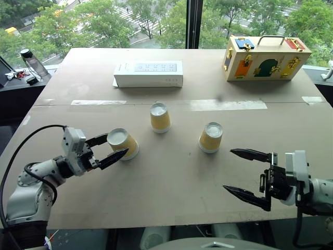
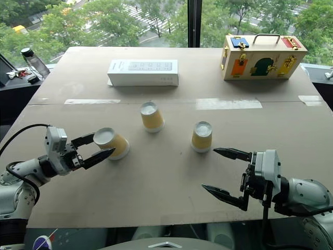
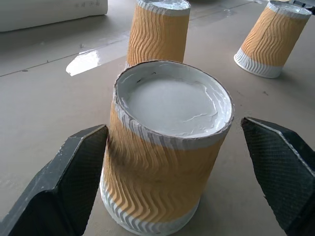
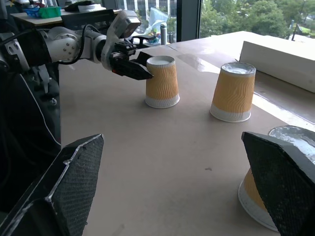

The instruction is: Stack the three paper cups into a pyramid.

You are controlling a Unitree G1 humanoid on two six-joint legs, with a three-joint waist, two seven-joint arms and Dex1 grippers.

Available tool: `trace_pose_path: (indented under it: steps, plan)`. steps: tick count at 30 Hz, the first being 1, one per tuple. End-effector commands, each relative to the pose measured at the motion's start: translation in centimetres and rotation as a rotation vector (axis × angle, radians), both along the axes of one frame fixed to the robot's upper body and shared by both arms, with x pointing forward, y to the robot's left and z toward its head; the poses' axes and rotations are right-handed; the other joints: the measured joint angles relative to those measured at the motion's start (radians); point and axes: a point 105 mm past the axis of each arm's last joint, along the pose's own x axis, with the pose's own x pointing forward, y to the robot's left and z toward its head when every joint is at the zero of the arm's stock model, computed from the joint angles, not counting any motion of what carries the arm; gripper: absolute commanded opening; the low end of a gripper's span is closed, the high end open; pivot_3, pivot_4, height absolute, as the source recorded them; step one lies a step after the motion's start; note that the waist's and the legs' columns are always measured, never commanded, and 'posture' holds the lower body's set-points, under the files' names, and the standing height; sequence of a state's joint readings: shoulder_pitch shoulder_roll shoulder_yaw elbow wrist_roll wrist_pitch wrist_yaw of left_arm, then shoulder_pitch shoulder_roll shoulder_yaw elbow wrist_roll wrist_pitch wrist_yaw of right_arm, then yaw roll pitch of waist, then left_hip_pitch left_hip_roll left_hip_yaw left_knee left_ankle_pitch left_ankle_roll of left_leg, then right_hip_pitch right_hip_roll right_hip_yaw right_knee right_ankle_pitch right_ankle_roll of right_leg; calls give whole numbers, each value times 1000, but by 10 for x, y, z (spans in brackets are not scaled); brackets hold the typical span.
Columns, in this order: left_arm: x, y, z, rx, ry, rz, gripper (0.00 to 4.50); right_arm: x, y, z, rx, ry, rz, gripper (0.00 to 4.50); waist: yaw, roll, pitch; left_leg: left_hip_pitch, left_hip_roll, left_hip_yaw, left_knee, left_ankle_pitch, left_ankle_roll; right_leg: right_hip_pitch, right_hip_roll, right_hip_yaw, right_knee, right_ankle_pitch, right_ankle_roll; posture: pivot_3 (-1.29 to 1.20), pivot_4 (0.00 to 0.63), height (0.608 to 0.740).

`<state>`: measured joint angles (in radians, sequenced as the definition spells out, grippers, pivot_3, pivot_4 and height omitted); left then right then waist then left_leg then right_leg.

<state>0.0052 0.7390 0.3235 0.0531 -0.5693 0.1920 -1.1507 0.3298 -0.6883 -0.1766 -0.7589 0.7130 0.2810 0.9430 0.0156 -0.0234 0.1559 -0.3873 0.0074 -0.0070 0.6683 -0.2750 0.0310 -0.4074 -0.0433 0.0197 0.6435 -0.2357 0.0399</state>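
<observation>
Left gripper (image 1: 110,147) reaches level, fingers astride the leftmost cup (image 1: 124,143) (gaps visible, ungripped); right gripper (image 1: 248,173) wide open, empty; white box (image 1: 149,73) behind.

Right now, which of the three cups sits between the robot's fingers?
The leftmost cup, upside down between the left gripper's open fingers. The other two cups stand apart, untouched.

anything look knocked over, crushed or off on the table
Nothing stands out. All three paper cups stand upside down on the table, apart and undented. The left gripper brackets the nearest cup, one finger at each side.
</observation>
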Motion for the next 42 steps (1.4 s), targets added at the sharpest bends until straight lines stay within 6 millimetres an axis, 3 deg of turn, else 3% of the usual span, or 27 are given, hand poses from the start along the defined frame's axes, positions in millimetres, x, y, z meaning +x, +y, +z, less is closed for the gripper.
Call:
trace_pose_path:
  steps: [1,3,6,13,22,34,42]
  plan:
    - [4,-6,4,21,-42,-43,2784,-5,1,10,-1,-59,-12,4500,-1,0,0,0,0,0,0,0,0,0,0,0,0,0,0,0,150,740]
    - [5,-9,6,19,-54,-64,2396,-6,1,10,-2,-58,-20,4500,-2,0,0,0,0,0,0,0,0,0,0,0,0,1,1,0,150,740]
    - [4,-24,13,1,-61,-136,2396,-6,0,9,-2,-54,-43,4500,-3,0,0,0,0,0,0,0,0,0,0,0,0,2,3,0,150,740]
    - [0,-86,23,-29,-61,-334,2396,-8,-6,7,-12,-43,-103,4500,0,0,0,-1,0,-1,1,0,0,0,0,-1,0,2,4,0,150,740]
    - [31,-145,20,-21,-101,-341,2396,-9,-27,-4,-34,-53,-286,4500,-3,0,0,-1,-1,-1,1,0,0,0,7,1,1,2,4,0,150,740]
    - [45,-177,8,26,-126,-357,2396,-18,-39,-14,-72,-26,-341,4500,-1,0,-1,0,-1,0,2,0,0,0,8,2,1,2,4,0,150,740]
    - [47,-186,6,39,-130,-345,2396,-21,-41,-16,-72,-17,-347,4500,-2,0,-1,0,-1,-1,1,0,0,1,8,2,1,2,4,0,150,740]
